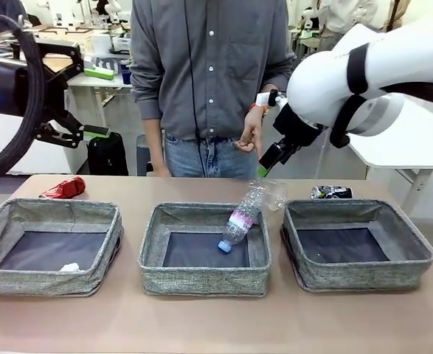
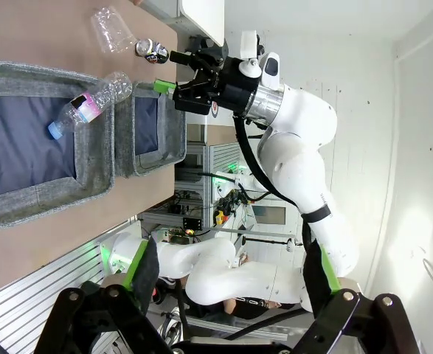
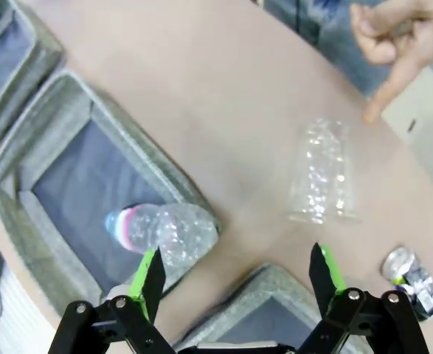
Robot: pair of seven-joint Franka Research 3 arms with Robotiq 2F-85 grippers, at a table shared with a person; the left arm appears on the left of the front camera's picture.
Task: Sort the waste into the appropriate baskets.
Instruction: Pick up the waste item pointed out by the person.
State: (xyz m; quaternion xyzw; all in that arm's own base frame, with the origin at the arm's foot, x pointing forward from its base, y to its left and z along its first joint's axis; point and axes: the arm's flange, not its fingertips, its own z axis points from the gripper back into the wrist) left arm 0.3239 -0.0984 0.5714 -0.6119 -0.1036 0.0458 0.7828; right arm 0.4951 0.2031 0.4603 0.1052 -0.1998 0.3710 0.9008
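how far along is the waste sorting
Done: the paper ball lies in the left basket; the plastic bottle leans cap-down in the middle basket, base over its rim. In hand: nothing, the left gripper and right gripper both have open fingers. Remaining: clear cup, dark can and red can, on the table outside the baskets.

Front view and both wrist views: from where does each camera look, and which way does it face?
Front view: between the arms, robot's side, facing across the table to the person; left pincer and right pincer show, both open.
Left wrist view: on the left wrist, facing sideways along the table to the right arm; own fingers at bottom.
Right wrist view: on the right wrist, facing down at the table; own fingers at bottom.
Shared: both wrist views show the bottle leaning on the middle basket, and the clear cup.
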